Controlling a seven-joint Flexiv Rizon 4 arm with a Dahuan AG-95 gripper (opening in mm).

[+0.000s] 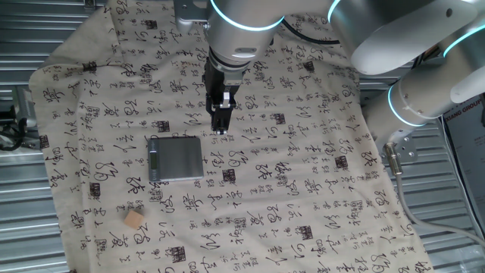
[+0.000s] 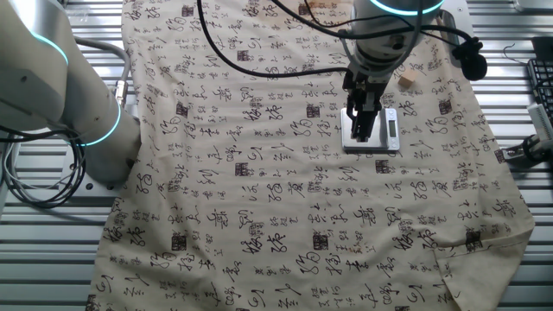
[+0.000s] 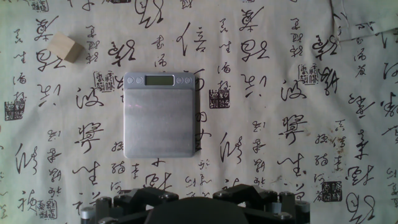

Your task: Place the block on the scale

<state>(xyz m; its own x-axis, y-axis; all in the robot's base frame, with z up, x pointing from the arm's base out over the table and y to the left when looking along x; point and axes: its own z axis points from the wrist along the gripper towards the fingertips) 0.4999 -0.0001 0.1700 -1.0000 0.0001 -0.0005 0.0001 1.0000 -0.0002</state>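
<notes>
Cream calligraphy-printed cloth (image 1: 303,189) covers the table, over ribbed metal (image 1: 23,227).

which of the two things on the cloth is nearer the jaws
The scale, the flat grey square plate. It lies just beside and below the gripper, while the small tan block sits well past the scale's far corner, apart from both.

Block (image 3: 66,47) stands apart from scale (image 3: 158,118); open cloth (image 3: 280,186) around both
</notes>
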